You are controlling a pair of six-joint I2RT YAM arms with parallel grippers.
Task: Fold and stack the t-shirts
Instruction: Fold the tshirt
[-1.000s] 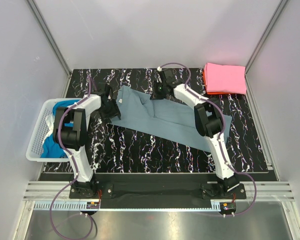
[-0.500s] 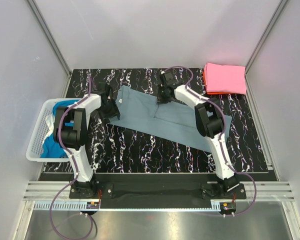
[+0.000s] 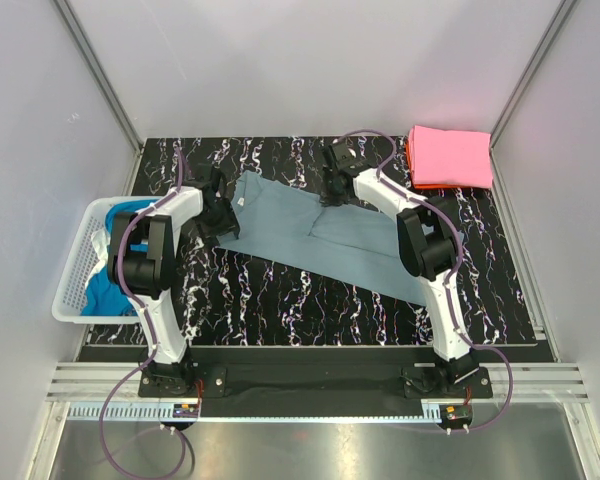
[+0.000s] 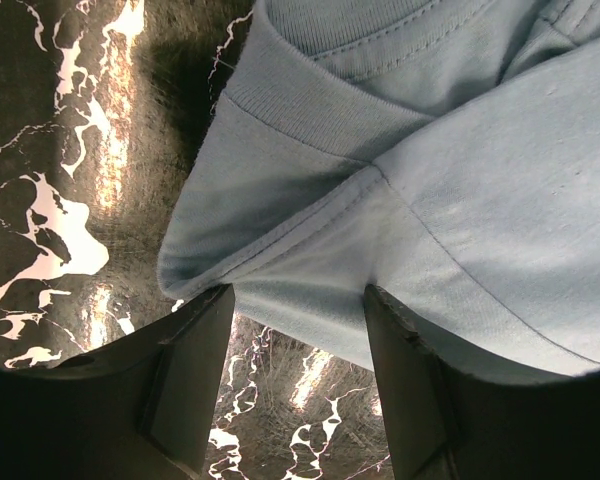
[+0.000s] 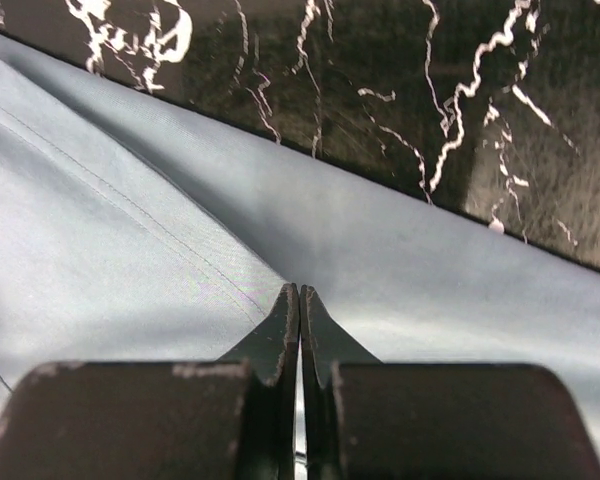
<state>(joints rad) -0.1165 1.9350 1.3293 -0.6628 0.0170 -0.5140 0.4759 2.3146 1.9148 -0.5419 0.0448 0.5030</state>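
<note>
A dusty grey-blue t-shirt [image 3: 330,235] lies spread slantwise across the black marbled table. My left gripper [image 3: 223,215] is open at the shirt's left end. In the left wrist view the gripper [image 4: 300,330] has the shirt's edge [image 4: 310,290] by the ribbed collar between its fingers [image 4: 195,370]. My right gripper [image 3: 332,192] is at the shirt's far edge. In the right wrist view it [image 5: 298,292] is shut, pinching a ridge of the grey-blue cloth [image 5: 130,250]. A folded pink t-shirt [image 3: 450,155] lies at the far right on an orange-red one [image 3: 408,152].
A white mesh basket [image 3: 75,290] stands at the left table edge with bright blue and teal shirts [image 3: 105,285] in it. Grey walls enclose the table on three sides. Both arm bases are at the near edge.
My right gripper has moved right along the shirt's far edge, and the cloth there now lies flatter. The left gripper has hardly moved.
</note>
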